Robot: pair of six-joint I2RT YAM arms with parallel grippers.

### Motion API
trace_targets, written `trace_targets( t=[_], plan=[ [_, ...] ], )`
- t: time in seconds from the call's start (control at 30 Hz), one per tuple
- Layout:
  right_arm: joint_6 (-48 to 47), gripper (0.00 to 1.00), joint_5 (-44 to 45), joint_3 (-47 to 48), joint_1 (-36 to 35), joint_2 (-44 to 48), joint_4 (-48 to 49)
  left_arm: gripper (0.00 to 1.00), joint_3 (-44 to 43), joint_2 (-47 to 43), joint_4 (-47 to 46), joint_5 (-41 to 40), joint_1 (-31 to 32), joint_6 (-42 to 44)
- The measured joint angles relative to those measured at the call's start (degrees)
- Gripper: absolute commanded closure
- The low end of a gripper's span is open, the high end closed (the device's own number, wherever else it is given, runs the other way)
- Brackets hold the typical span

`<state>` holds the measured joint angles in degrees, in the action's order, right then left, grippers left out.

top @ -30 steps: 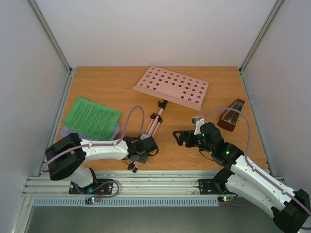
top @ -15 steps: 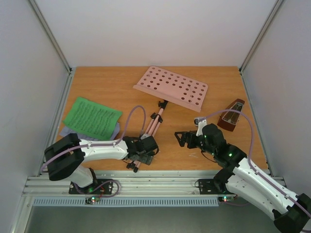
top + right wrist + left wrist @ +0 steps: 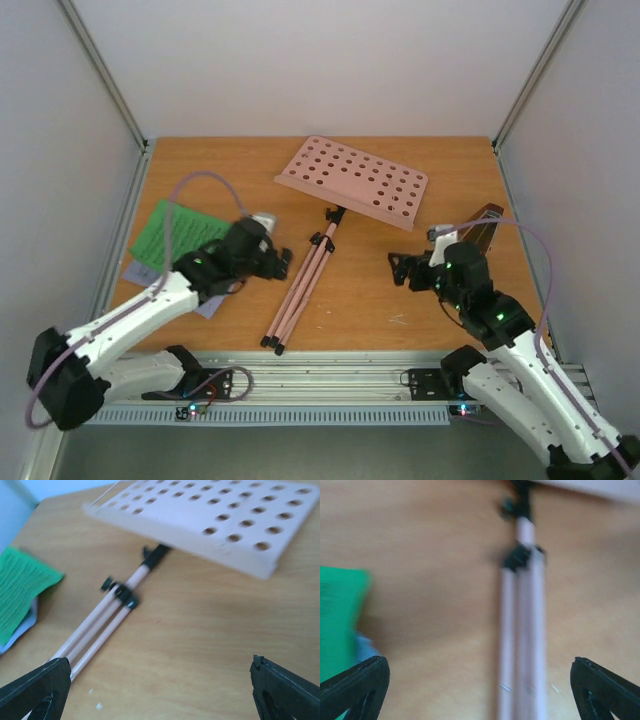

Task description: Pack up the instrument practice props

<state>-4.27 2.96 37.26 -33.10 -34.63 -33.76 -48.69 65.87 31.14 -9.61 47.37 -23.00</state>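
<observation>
My left end effector [image 3: 281, 262] hangs open with nothing between its fingers. It hovers just left of the folded legs of the pink music stand [image 3: 352, 180], and its wrist view looks down at a slant on those legs. My right end effector [image 3: 402, 270] is also spread wide and empty, well to the right of the legs and aimed at them and the perforated desk.

The stand lies across the middle of the worktop [image 3: 400, 325], desk at the far end and feet toward me. The green sheet [image 3: 172, 232] sits at the left, partly under my left arm. The metronome [image 3: 491, 214] stands at the right, just behind my right arm and its cable.

My worries:
- The legs are thin and round, so a pinch off-centre could let them roll or slip out.
- Lifting by the legs alone puts the heavy desk far from the grip, so it may swing or drag.
- My left forearm could sweep the sheets.
- The right arm's cable could topple the metronome.

Count: one stand, one metronome, one green sheet over at least one pale one. I cannot tell how many lie beneath.
</observation>
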Motion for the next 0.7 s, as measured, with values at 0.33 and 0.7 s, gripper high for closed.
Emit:
trace_targets(
  t=[0.33, 0.7],
  plan=[
    [-2.12, 0.01, -17.14, -0.44, 42.32, -0.50, 2.21, 0.01, 7.65, -13.66, -7.67, 5.77, -45.33, 5.22],
    [-3.15, 0.05, -12.68, -19.04, 46.75, 15.04, 19.61, 0.01, 32.85, -23.12, -28.63, -7.67, -49.18, 6.27]
  ],
)
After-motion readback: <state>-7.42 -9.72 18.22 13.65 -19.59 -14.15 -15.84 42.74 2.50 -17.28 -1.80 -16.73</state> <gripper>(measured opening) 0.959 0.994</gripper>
